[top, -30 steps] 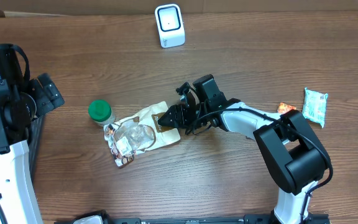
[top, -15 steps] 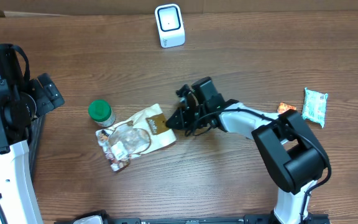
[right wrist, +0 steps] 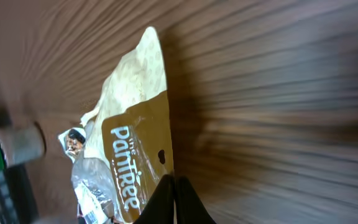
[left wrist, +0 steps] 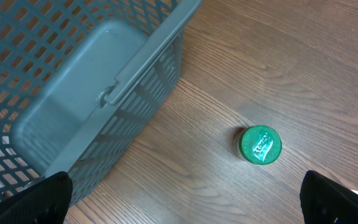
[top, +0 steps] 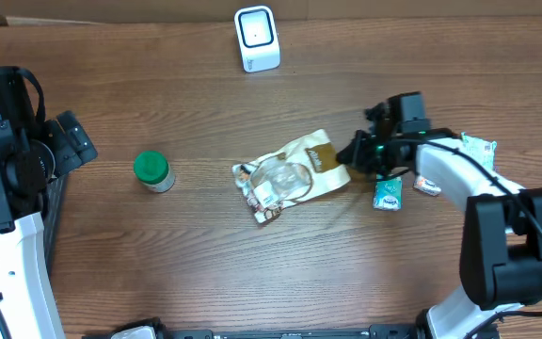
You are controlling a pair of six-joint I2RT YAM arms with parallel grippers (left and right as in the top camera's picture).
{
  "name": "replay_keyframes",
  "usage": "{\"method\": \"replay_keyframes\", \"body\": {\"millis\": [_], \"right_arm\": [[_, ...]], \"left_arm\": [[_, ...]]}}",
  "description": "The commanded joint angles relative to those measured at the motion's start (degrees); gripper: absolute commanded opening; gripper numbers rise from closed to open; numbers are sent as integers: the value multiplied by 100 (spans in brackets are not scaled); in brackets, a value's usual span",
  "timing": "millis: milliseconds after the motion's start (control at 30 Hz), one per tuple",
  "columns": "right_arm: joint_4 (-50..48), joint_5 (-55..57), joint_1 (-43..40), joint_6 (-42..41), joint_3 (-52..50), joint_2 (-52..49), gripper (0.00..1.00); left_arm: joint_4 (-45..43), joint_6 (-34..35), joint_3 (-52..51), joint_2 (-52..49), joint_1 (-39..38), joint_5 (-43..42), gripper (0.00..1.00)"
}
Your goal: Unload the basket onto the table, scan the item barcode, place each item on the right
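Note:
The item, a cream and brown snack bag (top: 294,174) with a clear window, lies mid-table. My right gripper (top: 352,153) is shut on the brown top edge of the bag. In the right wrist view the closed fingertips (right wrist: 174,186) pinch the bag (right wrist: 132,130) beside its hang hole. A white scanner (top: 257,38) stands at the table's far edge, well apart from the bag. At the far left, my left gripper (left wrist: 185,208) hangs open above bare wood with nothing between its fingers. No barcode shows on the bag.
A green-lidded jar (top: 152,171) stands left of the bag, seen also as the jar (left wrist: 260,144) in the left wrist view. A grey mesh basket (left wrist: 73,93) sits at the left edge. Two teal packets (top: 389,193) (top: 478,151) and a small orange packet (top: 428,185) lie near the right arm.
My right gripper closed on the bag's top edge and pulled it well to the right, away from the jar. The left arm has not moved.

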State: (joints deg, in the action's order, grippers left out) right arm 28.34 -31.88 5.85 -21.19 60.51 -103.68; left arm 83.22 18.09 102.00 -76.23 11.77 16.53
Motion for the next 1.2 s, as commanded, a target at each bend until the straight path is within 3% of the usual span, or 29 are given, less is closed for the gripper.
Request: {"method": "replay_keyframes", "body": {"millis": [0, 33, 133, 200, 233, 533, 733, 1067, 1167], "right_arm": [[105, -529, -267, 485, -2, 146, 4], [173, -621, -273, 721, 0, 146, 15], [352, -614, -273, 1268, 0, 146, 61], [437, -621, -308, 1534, 22, 144, 77], [518, -625, -337, 1694, 70, 144, 79], [2603, -162, -431, 3950, 1891, -695, 88], [2601, -343, -433, 4118, 1906, -1685, 86], [2553, -901, -264, 4111, 1733, -1845, 86], [2417, -984, -50, 3851, 1644, -2072, 81]], "left_arm": [[11, 101, 42, 48, 31, 37, 100], [11, 101, 42, 48, 31, 37, 99], [11, 101, 42, 48, 31, 37, 100], [11, 101, 42, 48, 31, 37, 99], [11, 101, 42, 48, 31, 37, 100], [11, 101, 42, 48, 31, 37, 100], [11, 101, 42, 48, 31, 37, 100], [11, 101, 42, 48, 31, 37, 100], [11, 101, 42, 48, 31, 37, 100]]}}
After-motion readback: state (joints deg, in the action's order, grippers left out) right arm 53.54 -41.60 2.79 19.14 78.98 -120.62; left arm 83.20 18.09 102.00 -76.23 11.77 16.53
